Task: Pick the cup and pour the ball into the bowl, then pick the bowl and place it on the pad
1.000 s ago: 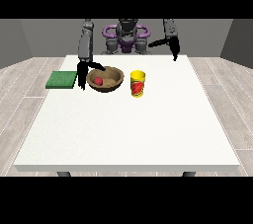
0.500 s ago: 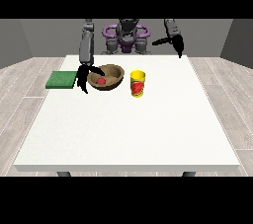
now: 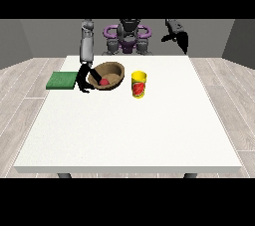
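A brown bowl (image 3: pixel 113 72) is tilted up off the table at the back left, its opening turned toward the camera, and a red ball (image 3: pixel 104 81) lies inside it. The hand at the view's left (image 3: pixel 84 81) has its fingers curled round the bowl's left rim. A yellow cup (image 3: pixel 139 84) with a red label stands upright just right of the bowl. A green pad (image 3: pixel 63 80) lies flat to the left of the hand. The hand at the view's right (image 3: pixel 181 39) hangs in the air behind the table's far right corner, fingers pointing down and holding nothing.
The white table (image 3: pixel 134 130) stretches toward the camera from the bowl and cup. The robot's torso (image 3: pixel 128 36) stands behind the table's far edge.
The hand at the view's left has lifted and tipped the bowl, with the ball still inside. The hand at the view's right has stayed raised, shifting slightly.
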